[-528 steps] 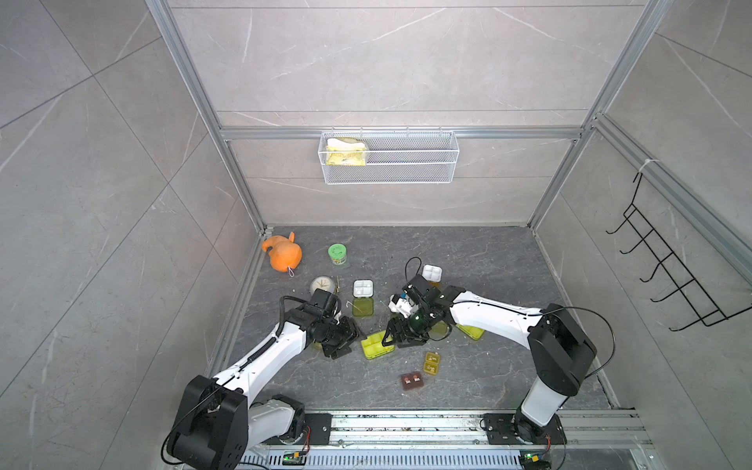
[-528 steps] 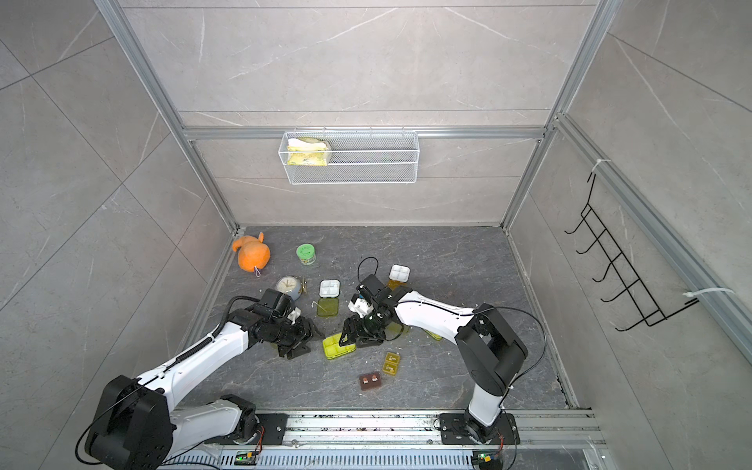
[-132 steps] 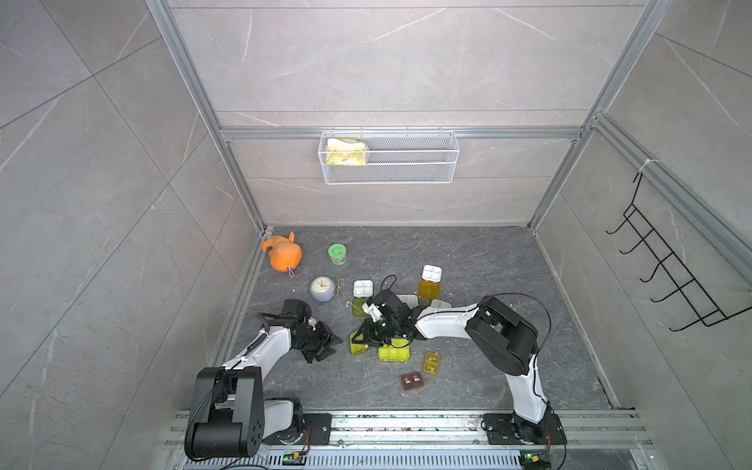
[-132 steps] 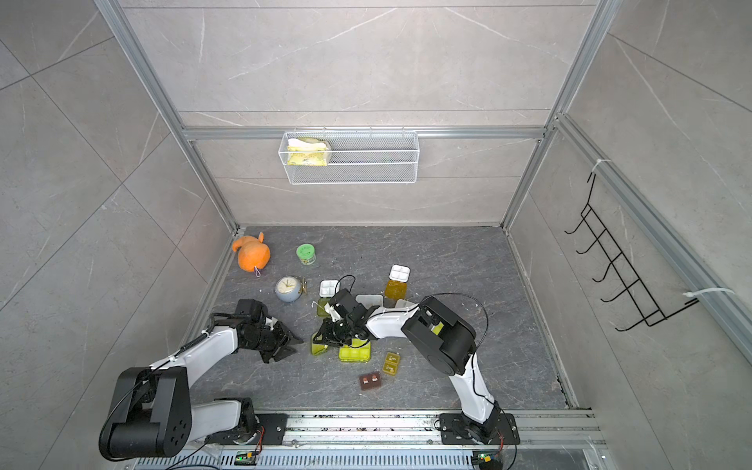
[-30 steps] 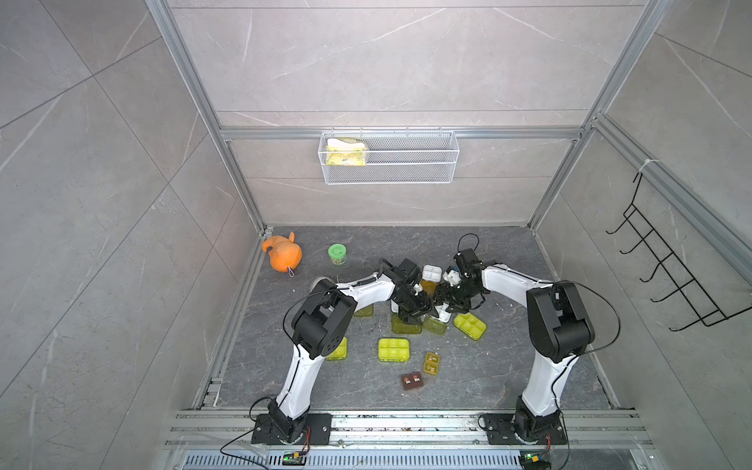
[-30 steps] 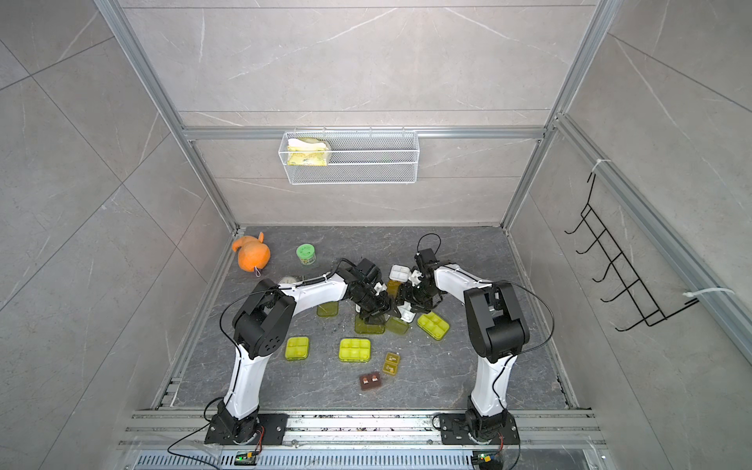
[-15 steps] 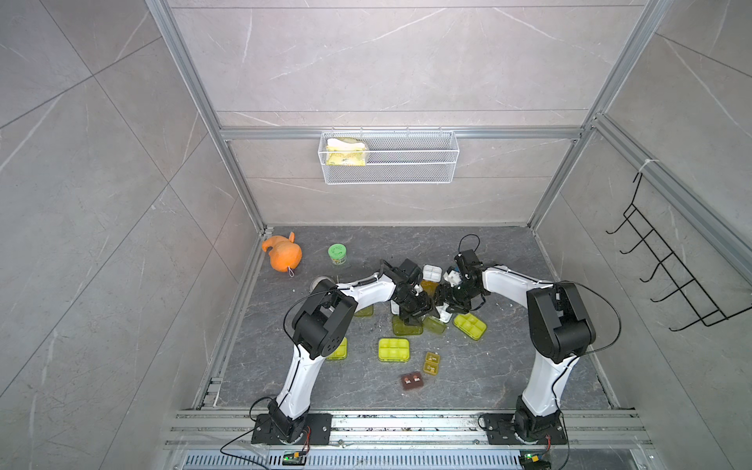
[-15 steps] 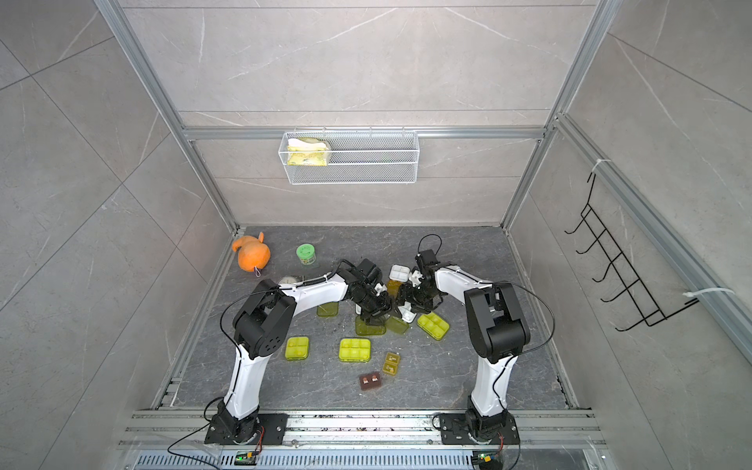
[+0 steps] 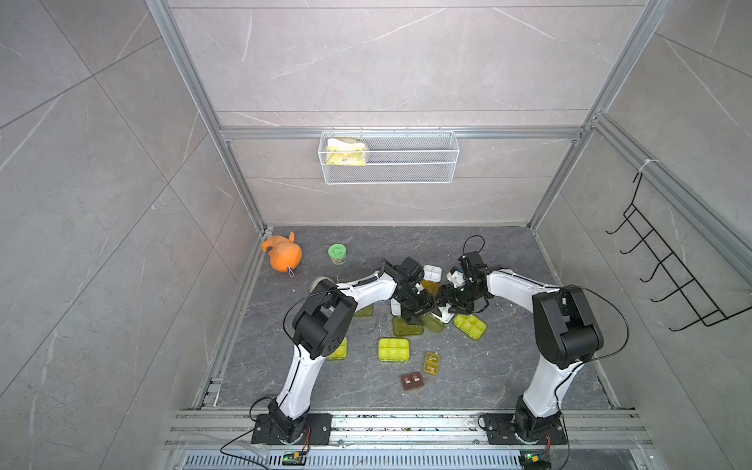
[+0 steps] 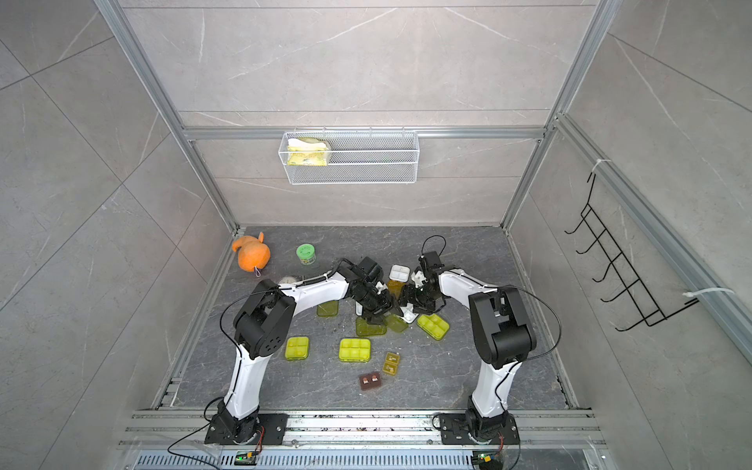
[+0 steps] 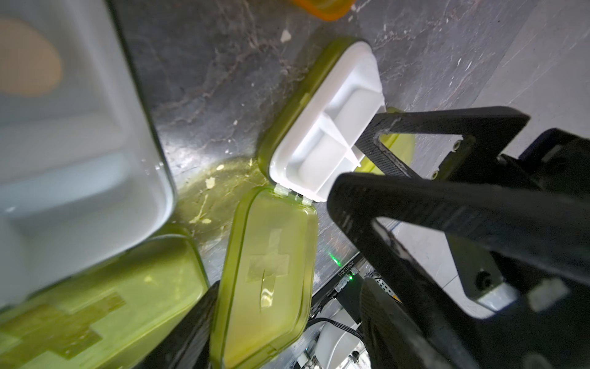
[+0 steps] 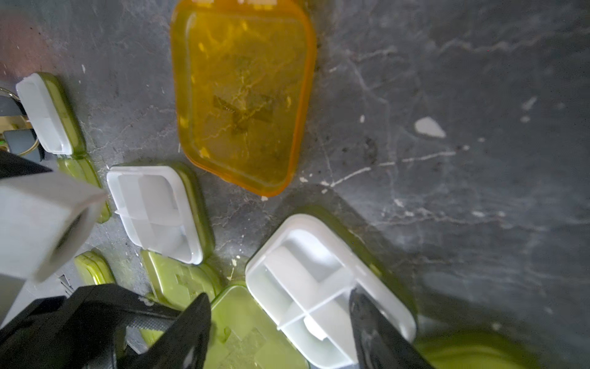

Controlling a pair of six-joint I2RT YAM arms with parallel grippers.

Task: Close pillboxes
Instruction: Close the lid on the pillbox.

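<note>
Several pillboxes lie mid-floor. One open pillbox has a white tray (image 11: 325, 137) and a flat yellow-green lid (image 11: 268, 271). My left gripper (image 11: 289, 286) is open, its fingers either side of that lid. My right gripper (image 12: 277, 294) is open over the same box, one finger above the tray (image 12: 313, 281) and one by the lid (image 12: 242, 335). In both top views the grippers (image 9: 419, 311) (image 9: 445, 303) nearly meet. Another open pillbox (image 12: 153, 207) and the orange lid (image 12: 242, 105) lie beside them. Closed pillboxes (image 9: 394, 350) (image 9: 470, 325) lie nearer the front, with the tiny amber one (image 9: 431, 363) and the brown one (image 9: 412, 380).
An orange plush toy (image 9: 283, 256), a green-lidded jar (image 9: 337, 253) and a small grey clock (image 9: 321, 281) stand at the back left. A wire basket (image 9: 388, 156) hangs on the back wall. A black hook rack (image 9: 667, 276) is on the right wall.
Over the last second my right arm has moved slightly to the right. Several seconds ago both arms were at boxes nearer the front left; they have since moved to the middle cluster.
</note>
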